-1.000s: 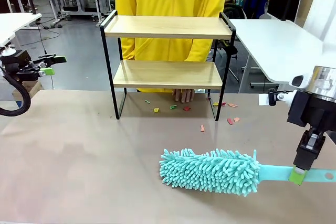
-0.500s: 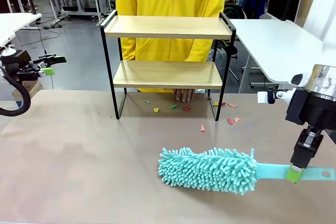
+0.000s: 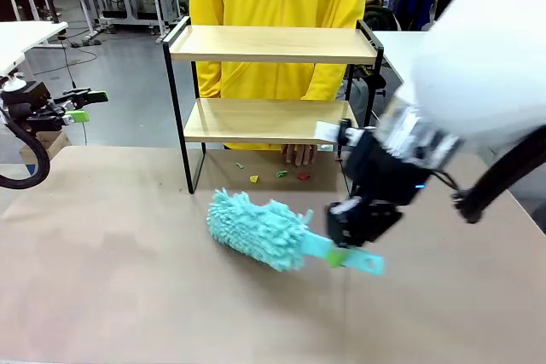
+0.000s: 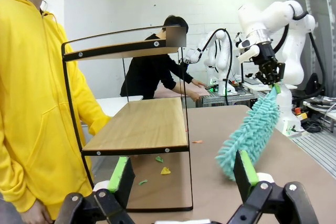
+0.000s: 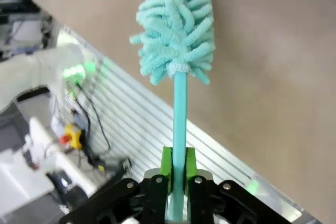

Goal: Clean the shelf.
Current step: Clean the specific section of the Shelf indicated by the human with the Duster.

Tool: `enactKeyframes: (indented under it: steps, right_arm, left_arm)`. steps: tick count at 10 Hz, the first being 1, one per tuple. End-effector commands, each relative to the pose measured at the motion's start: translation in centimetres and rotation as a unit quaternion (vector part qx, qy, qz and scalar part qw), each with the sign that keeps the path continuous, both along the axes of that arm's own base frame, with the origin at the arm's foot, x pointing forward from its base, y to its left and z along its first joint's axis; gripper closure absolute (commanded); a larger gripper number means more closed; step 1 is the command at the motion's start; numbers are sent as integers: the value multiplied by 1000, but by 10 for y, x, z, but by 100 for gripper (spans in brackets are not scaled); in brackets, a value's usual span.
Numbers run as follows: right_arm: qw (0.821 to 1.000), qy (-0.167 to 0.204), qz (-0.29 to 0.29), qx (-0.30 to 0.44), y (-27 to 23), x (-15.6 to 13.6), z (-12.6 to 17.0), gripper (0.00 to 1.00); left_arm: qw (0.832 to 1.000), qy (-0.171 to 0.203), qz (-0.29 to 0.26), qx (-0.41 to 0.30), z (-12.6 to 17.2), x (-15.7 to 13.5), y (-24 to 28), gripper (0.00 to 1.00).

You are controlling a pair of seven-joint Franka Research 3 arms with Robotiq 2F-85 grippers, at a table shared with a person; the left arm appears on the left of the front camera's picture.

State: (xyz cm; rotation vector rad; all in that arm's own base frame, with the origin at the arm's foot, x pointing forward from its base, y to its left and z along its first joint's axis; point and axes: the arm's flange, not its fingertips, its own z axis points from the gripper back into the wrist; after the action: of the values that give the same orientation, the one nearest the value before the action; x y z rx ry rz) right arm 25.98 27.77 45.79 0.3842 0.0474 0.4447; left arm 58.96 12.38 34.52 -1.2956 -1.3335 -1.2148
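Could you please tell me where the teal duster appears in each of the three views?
Front view: duster at centre, before the shelf, head toward picture left.
Left wrist view: duster right of centre, slanting down from upper right.
Right wrist view: head at top centre, handle running to the bottom.
Shared landmark: the right gripper shut on its handle.

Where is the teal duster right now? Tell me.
In the front view the teal duster is mid-table, just in front of the shelf, its handle clamped in the right claw and its fluffy head pointing toward the robot's left.
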Motion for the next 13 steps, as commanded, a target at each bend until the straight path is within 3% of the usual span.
enactKeyframes:
  steps: [1, 2, 3, 4, 9, 13]
  right_arm:
    - [997, -65, -37, -19, 46, 10, -11, 87]
    - [991, -109, -60, -40, 66, 14, -21, 87]
    - [988, -125, -75, -44, 75, 15, -24, 87]
    - [992, -108, -61, -5, 71, 9, -17, 87]
    - [994, -102, -42, -13, 67, 6, -20, 87]
    - [980, -145, -135, -38, 148, 43, -27, 87]
  left_arm:
    - [1000, -4, 1, 2, 3, 0, 1, 0]
    - [1000, -4, 1, 2, 3, 0, 1, 0]
    - [1000, -4, 1, 2, 3, 0, 1, 0]
    - [1000, -4, 1, 2, 3, 0, 1, 0]
    - [1000, -4, 1, 2, 3, 0, 1, 0]
    - [1000, -4, 1, 2, 3, 0, 1, 0]
